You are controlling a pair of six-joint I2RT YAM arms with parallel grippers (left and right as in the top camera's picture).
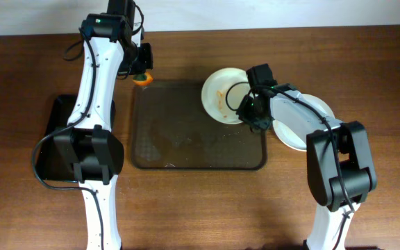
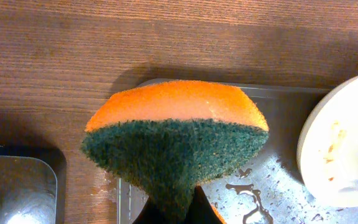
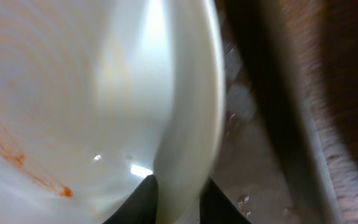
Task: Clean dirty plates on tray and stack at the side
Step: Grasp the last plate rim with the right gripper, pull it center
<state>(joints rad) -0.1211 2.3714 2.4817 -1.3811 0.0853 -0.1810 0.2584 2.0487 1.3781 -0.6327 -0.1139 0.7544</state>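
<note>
A dirty plate (image 1: 221, 96) with orange smears is tilted over the far right part of the dark brown tray (image 1: 186, 139). My right gripper (image 1: 250, 110) is partly open around its right rim; in the right wrist view the rim (image 3: 185, 124) passes between the fingers (image 3: 178, 199). More plates (image 1: 304, 121) lie stacked on the table right of the tray, partly hidden by the right arm. My left gripper (image 1: 142, 75) is shut on an orange and green sponge (image 2: 176, 137) above the tray's far left corner. The plate also shows in the left wrist view (image 2: 344, 143).
A glossy black tray (image 1: 55, 139) lies at the left, partly under the left arm. The brown tray's surface (image 2: 278, 186) is wet with water drops. Wooden table (image 1: 200, 208) surrounds everything.
</note>
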